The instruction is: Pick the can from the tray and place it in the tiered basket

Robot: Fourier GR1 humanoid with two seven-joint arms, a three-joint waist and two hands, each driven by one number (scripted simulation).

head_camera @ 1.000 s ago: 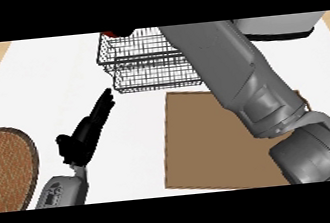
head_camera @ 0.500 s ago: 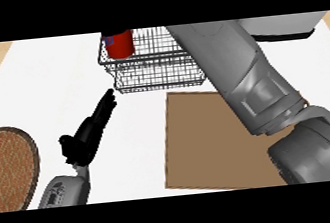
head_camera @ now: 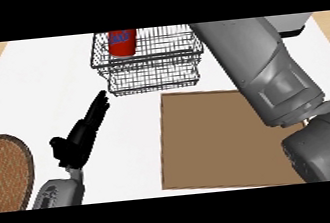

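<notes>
Sitting upright in the top tier of the tiered basket [head_camera: 148, 60], toward its left rear corner: the can [head_camera: 122, 42], red with a blue label. No hand is on it in this view. The tray [head_camera: 226, 137], a brown flat board, lies just in front of the basket and to its right, with nothing on the part that shows.

Right forearm crosses from the basket's right side down over the tray's right edge; the right hand itself is out of view, so its state can't be read.

Left hand [head_camera: 78, 139] is in front of the basket and to its left, fingers straight and relaxed, holding nothing, resting. A woven brown plate [head_camera: 3, 169] sits further left of that.

My read: placement step looks done. Next calls for clearing the right arm away from the basket without snagging the wire.
</notes>
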